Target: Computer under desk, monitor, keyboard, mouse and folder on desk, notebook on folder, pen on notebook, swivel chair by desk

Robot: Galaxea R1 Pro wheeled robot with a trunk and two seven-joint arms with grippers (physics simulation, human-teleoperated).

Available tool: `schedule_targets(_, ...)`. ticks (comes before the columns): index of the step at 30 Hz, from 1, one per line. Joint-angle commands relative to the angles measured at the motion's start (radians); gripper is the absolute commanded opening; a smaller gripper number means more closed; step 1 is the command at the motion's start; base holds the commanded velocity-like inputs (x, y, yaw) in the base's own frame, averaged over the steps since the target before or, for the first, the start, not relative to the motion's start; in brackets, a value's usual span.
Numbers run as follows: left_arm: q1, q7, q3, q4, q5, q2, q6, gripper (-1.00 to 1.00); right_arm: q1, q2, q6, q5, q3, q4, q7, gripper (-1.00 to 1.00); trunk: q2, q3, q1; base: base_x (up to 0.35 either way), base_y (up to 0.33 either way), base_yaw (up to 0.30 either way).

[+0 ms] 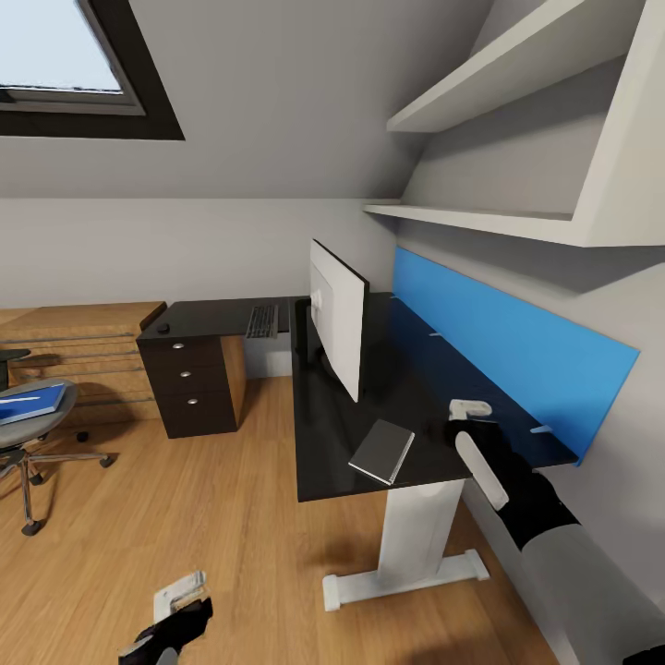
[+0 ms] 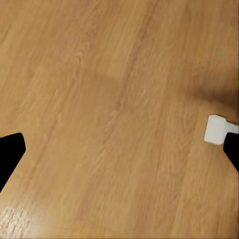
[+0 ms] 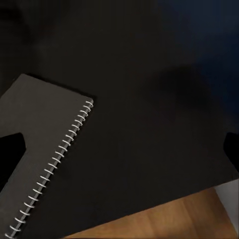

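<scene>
Right pincer [image 1: 469, 407] open over desk [image 1: 420, 388] edge beside notebook [image 1: 382, 451].

The right arm is reaching forward at the head view's lower right, its grey forearm giving way to a black wrist with a white strip along it. The right gripper [image 1: 469, 413] is hanging at its end with fingers spread apart. The left gripper [image 1: 180, 600] is hanging low at the bottom left, its fingers parted too.
</scene>
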State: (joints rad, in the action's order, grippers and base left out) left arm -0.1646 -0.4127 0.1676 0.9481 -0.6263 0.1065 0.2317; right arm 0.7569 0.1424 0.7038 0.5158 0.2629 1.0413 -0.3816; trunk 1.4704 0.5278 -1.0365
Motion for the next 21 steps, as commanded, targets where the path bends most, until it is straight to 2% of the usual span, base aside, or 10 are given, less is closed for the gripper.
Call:
schedule_targets(1, -0.001, -0.008, -0.008, 0.018, -0.008, 0.002, 0.018, 1.00, 0.001, 0.001, 0.013, 0.011, 0.004, 0.010, -0.010, 1.00, 0.001, 0.001, 0.000, 0.000, 0.000, 0.000)
schedule_targets(2, -0.001, -0.007, -0.023, 0.039, -0.007, 0.002, 0.038, 1.00, 0.000, 0.001, 0.031, 0.011, 0.004, 0.023, -0.010, 1.00, 0.001, 0.001, 0.000, 0.000, 0.000, 0.000)
schedule_targets(5, -0.001, -0.007, -0.036, 0.041, -0.006, -0.001, 0.055, 1.00, -0.001, 0.001, 0.047, 0.012, 0.004, 0.035, -0.010, 1.00, 0.001, 0.001, 0.000, 0.000, 0.000, 0.000)
schedule_targets(9, -0.001, -0.006, -0.039, -0.026, -0.001, -0.004, 0.050, 1.00, -0.001, 0.001, 0.058, 0.012, 0.004, 0.042, -0.010, 1.00, 0.001, 0.001, 0.000, 0.000, 0.000, 0.000)
schedule_targets(13, -0.001, -0.006, -0.034, -0.067, 0.001, -0.005, -0.005, 1.00, -0.002, 0.001, 0.060, 0.011, 0.003, 0.044, -0.010, 1.00, 0.001, 0.002, 0.000, 0.000, 0.000, 0.027)
schedule_targets(17, -0.001, -0.005, -0.021, -0.091, 0.001, -0.005, -0.096, 1.00, -0.002, 0.003, 0.059, 0.010, 0.003, 0.043, -0.010, 1.00, 0.001, 0.004, 0.000, 0.000, 0.000, 0.135)
schedule_targets(21, -0.001, -0.005, 0.012, -0.099, 0.000, -0.005, -0.141, 1.00, -0.002, 0.003, 0.058, 0.007, 0.003, 0.040, -0.009, 1.00, 0.001, 0.008, 0.000, 0.000, 0.000, 0.188)
